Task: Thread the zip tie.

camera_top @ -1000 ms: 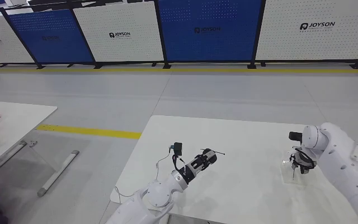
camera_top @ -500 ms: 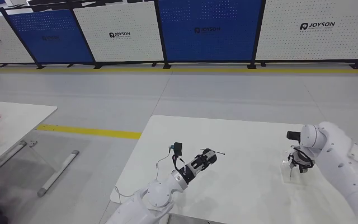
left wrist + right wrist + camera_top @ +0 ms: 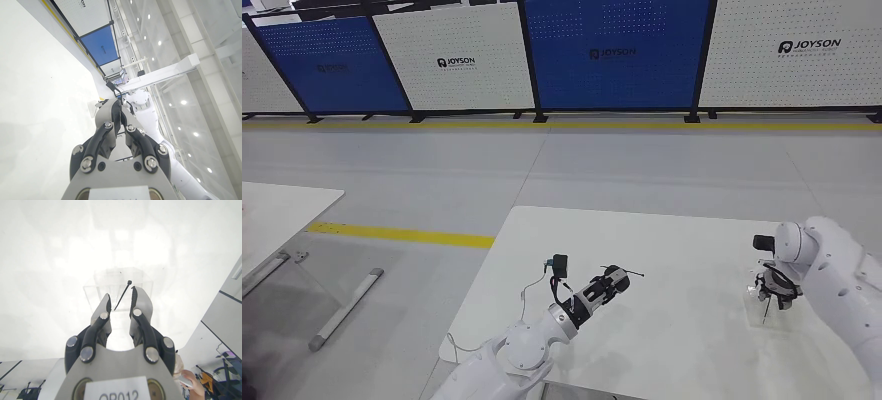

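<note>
My left gripper (image 3: 617, 279) hovers over the near middle of the white table (image 3: 682, 250), shut on a thin black zip tie (image 3: 634, 271) whose free end sticks out to the right. In the left wrist view that tie (image 3: 120, 113) shows edge-on, pinched between the ribbed pads (image 3: 115, 110). A second black zip tie (image 3: 122, 294) lies slanted on a clear acrylic block (image 3: 90, 291) at the table's right side. My right gripper (image 3: 121, 292) hangs just above it, open, one finger on either side of the strap. In the top view this gripper (image 3: 776, 290) covers most of the block (image 3: 754, 292).
The table's right edge runs to the right of the clear block. Wide bare tabletop lies between the two arms. A cable (image 3: 532, 290) and a small black camera (image 3: 560, 265) ride on the left arm. Blue and white panels (image 3: 612, 55) stand far behind.
The right arm has shifted slightly to the left over the clear block. The left arm and its zip tie have stayed still.
</note>
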Robot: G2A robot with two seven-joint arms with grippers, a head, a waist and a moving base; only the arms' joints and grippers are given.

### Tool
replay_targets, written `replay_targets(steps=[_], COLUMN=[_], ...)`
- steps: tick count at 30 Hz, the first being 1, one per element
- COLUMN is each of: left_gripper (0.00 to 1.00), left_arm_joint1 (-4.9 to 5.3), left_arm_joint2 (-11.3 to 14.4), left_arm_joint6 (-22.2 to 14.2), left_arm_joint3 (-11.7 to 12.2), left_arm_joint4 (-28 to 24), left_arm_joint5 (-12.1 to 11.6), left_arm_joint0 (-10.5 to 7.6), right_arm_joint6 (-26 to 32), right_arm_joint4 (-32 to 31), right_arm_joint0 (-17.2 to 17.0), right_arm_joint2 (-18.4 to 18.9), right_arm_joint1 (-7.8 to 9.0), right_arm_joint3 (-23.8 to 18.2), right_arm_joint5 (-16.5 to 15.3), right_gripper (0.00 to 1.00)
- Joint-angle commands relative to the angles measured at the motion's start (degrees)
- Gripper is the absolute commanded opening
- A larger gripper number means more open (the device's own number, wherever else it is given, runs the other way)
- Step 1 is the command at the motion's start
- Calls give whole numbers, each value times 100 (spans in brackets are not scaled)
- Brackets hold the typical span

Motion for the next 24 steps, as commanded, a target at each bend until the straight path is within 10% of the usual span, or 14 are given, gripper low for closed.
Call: replay_targets(steps=[1,24], left_gripper=[0,0], left_arm_joint1=[0,0], left_arm_joint2=[0,0], left_arm_joint6=[0,0], left_arm_joint3=[0,0], left_arm_joint4=[0,0], left_arm_joint5=[0,0], left_arm_joint0=[0,0], right_arm_joint6=[0,-100], right_arm_joint4=[11,-56], right_arm_joint0=[7,290], right_arm_joint2=[-15,-213], right_arm_joint1=[-24,-487], right_arm_joint3=[45,1029], right_arm_joint5=[11,-19], right_gripper=[27,0])
